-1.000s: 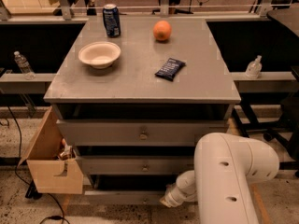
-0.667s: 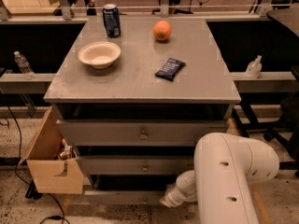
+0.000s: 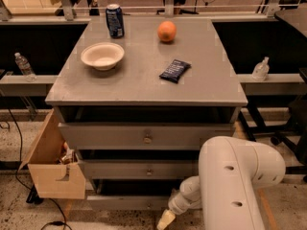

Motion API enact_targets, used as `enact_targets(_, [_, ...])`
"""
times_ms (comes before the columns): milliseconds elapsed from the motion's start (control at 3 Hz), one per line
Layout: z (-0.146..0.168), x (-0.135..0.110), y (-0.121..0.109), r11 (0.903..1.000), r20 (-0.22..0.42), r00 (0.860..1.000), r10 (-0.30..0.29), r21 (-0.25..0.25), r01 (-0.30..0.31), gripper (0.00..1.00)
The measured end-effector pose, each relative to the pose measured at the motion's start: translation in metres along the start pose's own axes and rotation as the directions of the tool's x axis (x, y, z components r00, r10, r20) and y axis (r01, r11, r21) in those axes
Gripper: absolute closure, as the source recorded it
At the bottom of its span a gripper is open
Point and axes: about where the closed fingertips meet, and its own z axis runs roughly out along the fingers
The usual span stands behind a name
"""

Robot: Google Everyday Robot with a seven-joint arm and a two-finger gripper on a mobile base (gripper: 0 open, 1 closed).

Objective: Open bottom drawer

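The grey cabinet [image 3: 144, 87] has three drawer fronts stacked below its top. The bottom drawer [image 3: 124, 202] is the slim lowest panel, just above the floor; its knob is not plain to see. My white arm [image 3: 237, 186] comes in from the lower right. The gripper [image 3: 165, 219] hangs low at the frame's bottom edge, right in front of the bottom drawer's right half, its pale tip pointing down and left. Above it are the middle drawer [image 3: 139, 169] and the tall top drawer [image 3: 144, 135], each with a small round knob.
On the cabinet top stand a white bowl [image 3: 102, 55], a blue can [image 3: 114, 20], an orange [image 3: 167, 31] and a dark snack packet [image 3: 174, 70]. An open cardboard box [image 3: 50, 164] sits against the cabinet's left side. Plastic bottles [image 3: 22, 64] stand on side ledges.
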Motion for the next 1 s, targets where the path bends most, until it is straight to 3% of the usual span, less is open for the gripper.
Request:
enact_targets(333, [-0.001,0.0,0.0,0.9999,0.002,1.0,-0.01,-0.001,0.01,0.0])
enact_targets(667, [-0.006,-0.002,-0.001,0.9982,0.012,0.998,-0.061,-0.003,0.061,0.0])
enact_targets(1000, [-0.015,-0.006,-0.003,0.9857,-0.009,0.986,-0.168,0.014,0.168,0.0])
